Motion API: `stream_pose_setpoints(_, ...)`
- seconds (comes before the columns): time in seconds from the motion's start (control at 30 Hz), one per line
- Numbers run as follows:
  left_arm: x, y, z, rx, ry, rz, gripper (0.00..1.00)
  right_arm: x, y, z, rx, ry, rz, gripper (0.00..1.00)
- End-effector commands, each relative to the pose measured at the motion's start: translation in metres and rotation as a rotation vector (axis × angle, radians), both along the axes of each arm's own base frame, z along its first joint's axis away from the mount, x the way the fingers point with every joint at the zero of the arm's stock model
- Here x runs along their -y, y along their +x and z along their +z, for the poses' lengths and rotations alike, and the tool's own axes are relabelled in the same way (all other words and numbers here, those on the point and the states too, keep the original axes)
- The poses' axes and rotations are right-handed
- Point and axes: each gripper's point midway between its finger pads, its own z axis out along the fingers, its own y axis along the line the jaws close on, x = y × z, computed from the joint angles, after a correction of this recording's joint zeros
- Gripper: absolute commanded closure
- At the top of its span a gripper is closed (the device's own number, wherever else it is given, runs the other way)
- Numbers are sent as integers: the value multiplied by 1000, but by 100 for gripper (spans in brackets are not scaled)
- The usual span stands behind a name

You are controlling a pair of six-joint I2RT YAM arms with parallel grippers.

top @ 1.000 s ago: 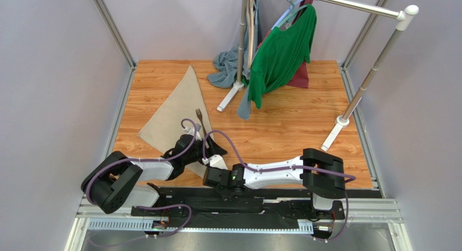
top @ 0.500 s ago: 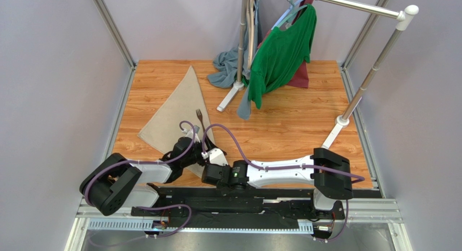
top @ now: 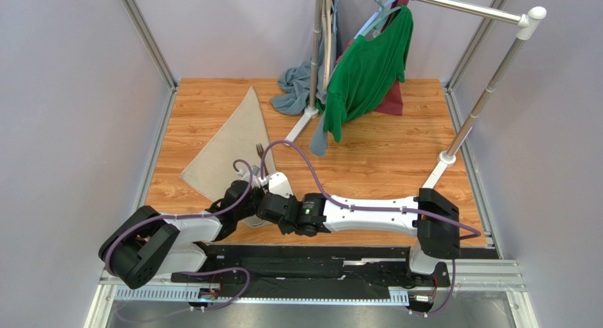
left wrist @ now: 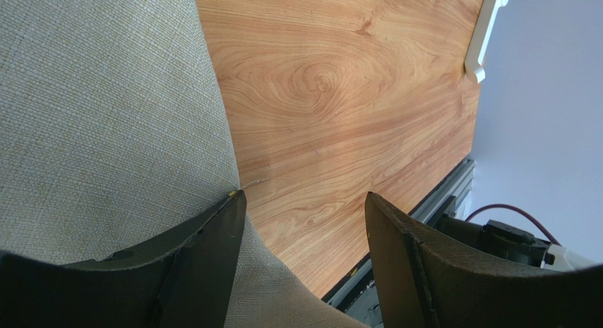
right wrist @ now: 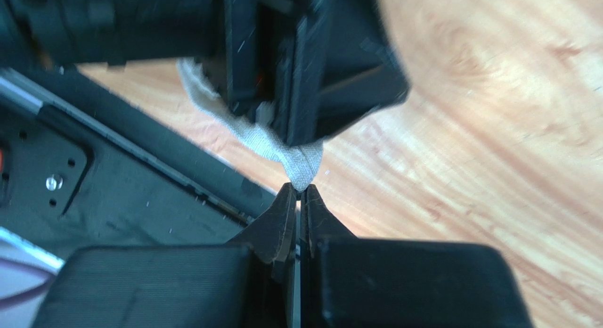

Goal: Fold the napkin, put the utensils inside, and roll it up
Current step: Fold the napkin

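Large beige woven cloth napkin (top: 228, 141) lies folded into a triangle on the left of the wood-grain desk (top: 382, 165). Slim dark metal fork (top: 260, 150) rests on it near its right edge, tines pointing away from the arms. Fold and placing look done; step in hand is probably starting the roll at the napkin's near corner.

Left pincer (left wrist: 304, 201) is released, jaws wide: one finger on the cloth edge, the other over bare wood. Right pincer (right wrist: 300, 190) is clenched, tips meeting the very tip of that corner; the cloth is caught and lifted.

Next move calls for keeping hold of the corner, then turning it over toward the fork without knocking the fork off.
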Motion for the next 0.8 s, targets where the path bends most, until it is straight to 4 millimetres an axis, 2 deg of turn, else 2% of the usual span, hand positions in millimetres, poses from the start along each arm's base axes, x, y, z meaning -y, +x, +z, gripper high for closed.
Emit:
stream_pose_setpoints(0.0,0,-10,-3,-11,15,-41,27,-11,27,18,80,37,-18,100)
stream_pose_setpoints(0.17,13,3,30,37,-37,-48,26,-14,33,21,91,39,-7,100)
stream_pose_setpoints(0.27,9,14,47,52,-11,-1,24,-15,36,22,93,42,-8,100)
stream_pose_setpoints(0.33,0,17,50,56,38,35,23,-15,38,23,94,45,-7,100)
stream_pose_setpoints(0.37,0,22,59,72,44,50,23,-15,39,23,96,44,-7,100)
stream_pose_setpoints(0.53,-28,35,62,82,130,140,20,-17,43,24,105,50,-8,100)
stream_pose_setpoints(0.57,-44,45,61,77,137,192,19,-17,44,23,109,48,-9,100)
stream_pose_setpoints(0.67,-65,51,63,85,137,238,19,-20,53,25,125,55,-15,100)
stream_pose_setpoints(0.7,-77,58,66,97,140,279,19,-22,55,24,132,55,-12,100)
stream_pose_setpoints(0.77,-93,57,66,100,171,308,19,-25,64,24,141,60,-15,100)
